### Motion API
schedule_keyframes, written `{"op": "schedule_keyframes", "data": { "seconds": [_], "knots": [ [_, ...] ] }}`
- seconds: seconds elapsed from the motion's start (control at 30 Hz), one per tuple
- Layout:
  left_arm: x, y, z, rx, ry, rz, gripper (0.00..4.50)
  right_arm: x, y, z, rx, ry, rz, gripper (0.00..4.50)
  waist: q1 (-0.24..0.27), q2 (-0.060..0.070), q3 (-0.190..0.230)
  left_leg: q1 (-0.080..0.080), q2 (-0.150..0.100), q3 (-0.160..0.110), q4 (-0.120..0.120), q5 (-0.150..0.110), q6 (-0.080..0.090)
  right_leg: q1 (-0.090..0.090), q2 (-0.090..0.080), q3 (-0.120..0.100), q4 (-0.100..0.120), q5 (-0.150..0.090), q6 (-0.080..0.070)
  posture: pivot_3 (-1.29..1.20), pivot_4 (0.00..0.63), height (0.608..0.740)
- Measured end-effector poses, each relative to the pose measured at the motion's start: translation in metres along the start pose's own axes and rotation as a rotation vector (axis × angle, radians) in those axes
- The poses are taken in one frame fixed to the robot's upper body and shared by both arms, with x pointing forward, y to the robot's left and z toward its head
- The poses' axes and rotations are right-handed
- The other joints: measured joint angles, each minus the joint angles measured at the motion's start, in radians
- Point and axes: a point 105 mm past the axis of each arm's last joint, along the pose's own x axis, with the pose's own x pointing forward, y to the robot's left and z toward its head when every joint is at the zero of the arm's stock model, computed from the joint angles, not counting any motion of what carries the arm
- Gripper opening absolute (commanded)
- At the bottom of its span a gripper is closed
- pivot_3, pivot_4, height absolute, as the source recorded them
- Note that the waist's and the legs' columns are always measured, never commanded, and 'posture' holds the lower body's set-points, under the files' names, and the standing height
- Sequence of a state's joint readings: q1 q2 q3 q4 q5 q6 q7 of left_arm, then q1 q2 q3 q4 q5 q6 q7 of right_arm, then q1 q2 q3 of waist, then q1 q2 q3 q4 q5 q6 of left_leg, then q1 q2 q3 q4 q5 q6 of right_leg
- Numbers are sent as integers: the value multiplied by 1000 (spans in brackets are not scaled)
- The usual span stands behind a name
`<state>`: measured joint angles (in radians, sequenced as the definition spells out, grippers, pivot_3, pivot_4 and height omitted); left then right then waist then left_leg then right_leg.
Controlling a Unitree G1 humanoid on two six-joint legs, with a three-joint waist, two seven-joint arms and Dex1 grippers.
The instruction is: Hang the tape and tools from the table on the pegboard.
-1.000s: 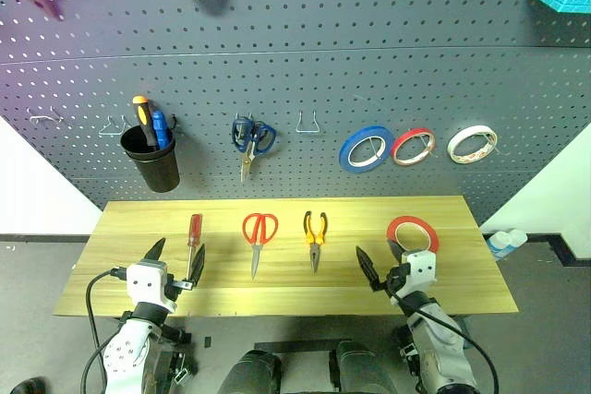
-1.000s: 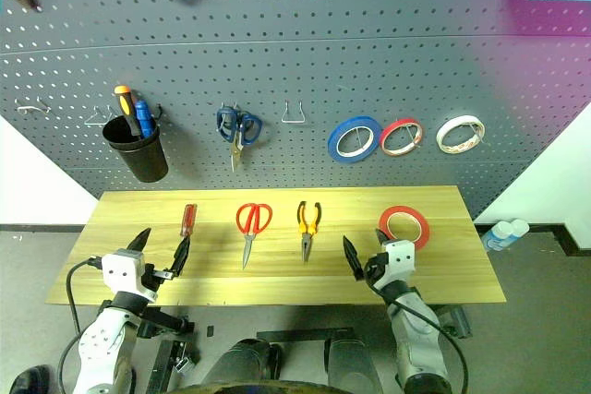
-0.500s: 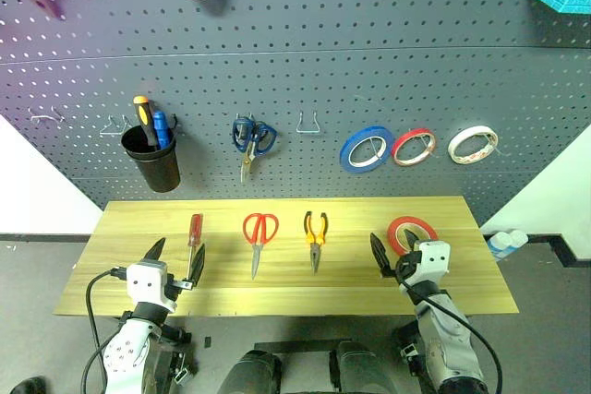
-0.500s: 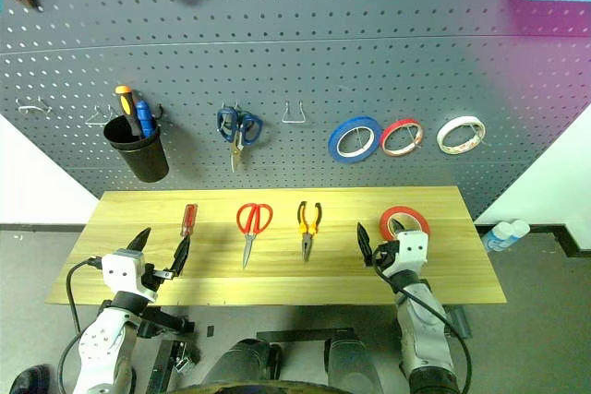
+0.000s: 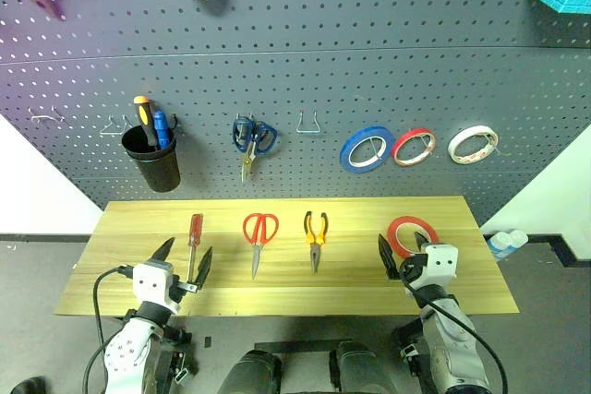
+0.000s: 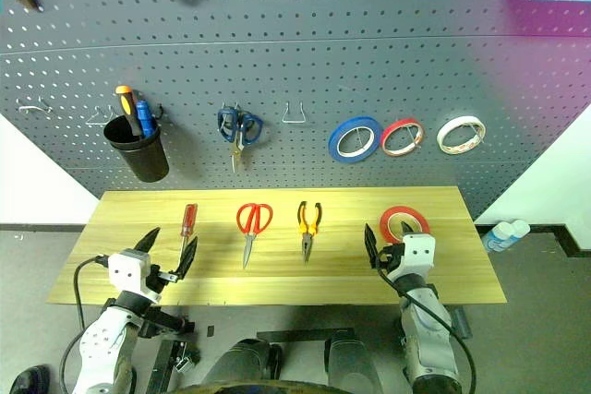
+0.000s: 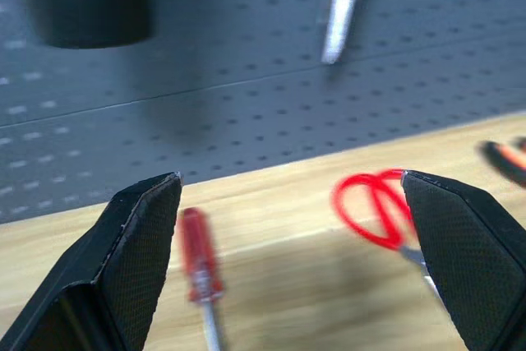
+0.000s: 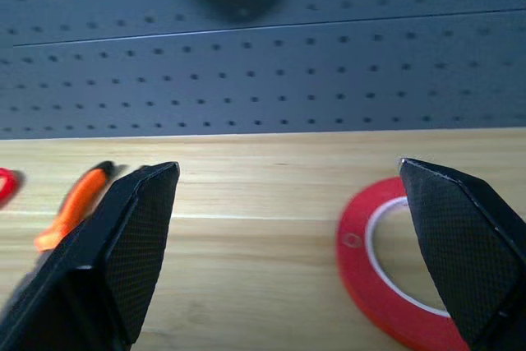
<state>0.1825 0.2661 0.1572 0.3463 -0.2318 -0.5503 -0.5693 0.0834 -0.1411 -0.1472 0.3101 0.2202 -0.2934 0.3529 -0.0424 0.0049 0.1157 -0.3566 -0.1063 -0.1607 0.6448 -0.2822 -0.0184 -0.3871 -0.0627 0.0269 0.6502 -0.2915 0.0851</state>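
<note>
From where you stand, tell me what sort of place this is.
Likely a workshop or tool bench: a dark pegboard hung with tape rolls and blue scissors, above a wooden table laid with pliers.

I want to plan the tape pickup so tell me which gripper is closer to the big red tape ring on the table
Right. The right gripper hovers open just in front of the wide all-red tape ring; the left gripper is open near the table's far left, by the red-handled screwdriver.

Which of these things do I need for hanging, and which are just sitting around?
For the job: red tape, red-handled screwdriver, red scissors, pliers, table, pegboard.

Not needed: blue scissors, black cup, blue tape, small red roll, white roll.
</note>
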Motion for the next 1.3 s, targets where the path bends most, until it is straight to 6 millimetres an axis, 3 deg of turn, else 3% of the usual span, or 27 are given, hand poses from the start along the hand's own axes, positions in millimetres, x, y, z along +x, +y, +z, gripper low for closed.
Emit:
{"op": "schedule_keyframes", "data": {
  "seconds": [0.2,0.4,0.5,0.57,0.6,0.67,0.8,1.3],
  "knots": [
    [7,-20,0,-63,5,-206,4467,14,-12,19,-21,-44,4,4500,0,1,0,0,0,0,0,0,0,0,0,0,0,0,0,-89,77,740],
    [4,-39,-7,-157,81,-413,4467,14,-12,12,-10,-18,12,4500,0,2,-1,0,0,0,-1,0,0,0,0,1,1,0,0,-93,72,740],
    [11,-22,20,-153,130,-521,4467,14,-10,11,-5,-17,19,4500,1,-2,1,-2,2,-1,0,1,-2,-1,2,0,4,1,-2,-100,68,740],
    [23,-15,65,-110,61,-590,4467,14,-7,10,-4,-14,33,4500,0,5,-2,0,2,1,0,1,-2,0,1,1,3,1,-2,-104,66,740],
    [22,-18,73,-106,52,-632,4467,14,-5,9,0,-14,37,4500,-2,11,-6,1,1,4,-1,1,-2,1,1,4,2,1,-2,-104,66,740],
    [17,-27,67,-126,79,-697,4467,14,-4,9,1,-12,39,4500,-7,18,-10,2,1,10,-3,0,0,0,1,10,2,1,-2,-107,66,740],
    [-2,-23,33,-200,181,-713,4467,13,-7,8,-2,-9,30,4500,-24,11,-10,2,5,15,-8,1,-1,-5,5,15,3,1,-1,-110,65,740],
    [13,-33,65,-160,115,-715,4467,14,-6,8,0,-8,35,4500,-26,8,-11,3,8,19,-8,1,-1,-6,7,18,3,2,-2,-102,74,740]
  ]
}}
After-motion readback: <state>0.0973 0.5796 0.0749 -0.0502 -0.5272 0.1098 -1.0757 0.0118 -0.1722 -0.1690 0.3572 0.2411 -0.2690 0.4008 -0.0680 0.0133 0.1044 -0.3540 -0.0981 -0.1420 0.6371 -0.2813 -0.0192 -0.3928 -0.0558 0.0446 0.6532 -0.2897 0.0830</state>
